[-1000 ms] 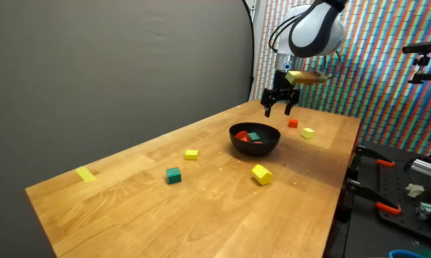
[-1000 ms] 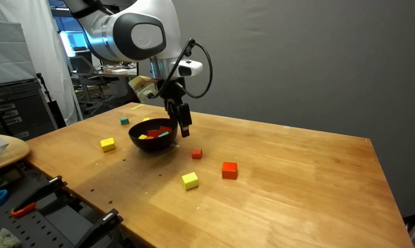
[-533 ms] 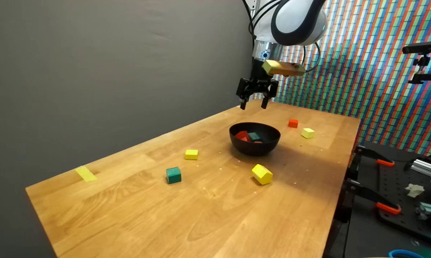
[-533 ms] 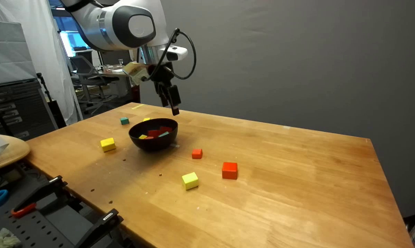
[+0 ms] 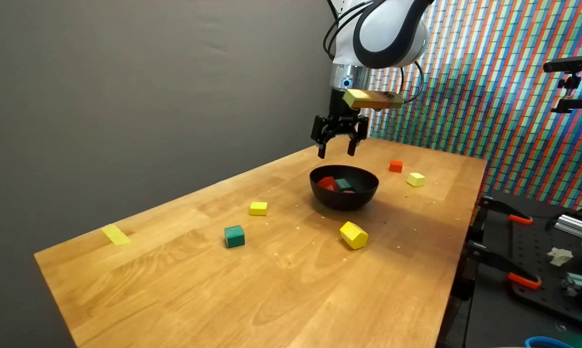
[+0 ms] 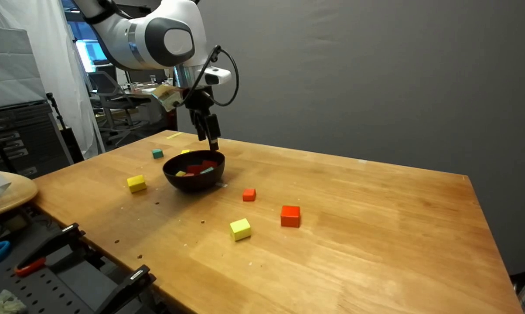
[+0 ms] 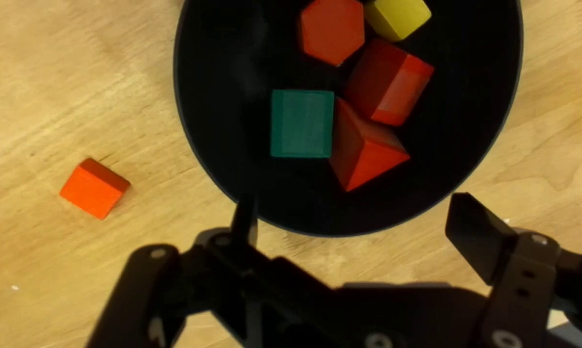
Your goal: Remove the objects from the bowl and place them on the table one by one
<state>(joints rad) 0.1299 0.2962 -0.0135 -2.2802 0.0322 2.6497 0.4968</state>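
Note:
The round black bowl [image 5: 344,200] stands on the wooden table [image 5: 252,290]. Inside it, the wrist view shows a green block [image 7: 301,123], a red wedge-shaped block [image 7: 368,150], another red block [image 7: 390,84], a red hexagonal block [image 7: 332,30] and a yellow block [image 7: 400,17]. My gripper [image 7: 353,203] is open with nothing between its fingers. It hangs above the bowl's rim, off to one side of the blocks. More blocks lie on the table: a green one [image 5: 234,237], yellow ones such as this yellow block [image 5: 354,235], and two red ones, a small red block [image 6: 249,195] and a larger red block [image 6: 290,216].
A flat yellow tape strip [image 5: 116,234] sticks near the table's corner. Black clamps with orange parts, one with an orange tip [image 5: 524,280], sit along the table edge. A grey wall [image 6: 376,87] rises behind the table. A yellowish box [image 5: 372,99] is fixed at the wrist.
My open gripper has moved away from the small red block and over toward the bowl. It rose at first, then came down slightly. The blocks and bowl have stayed put.

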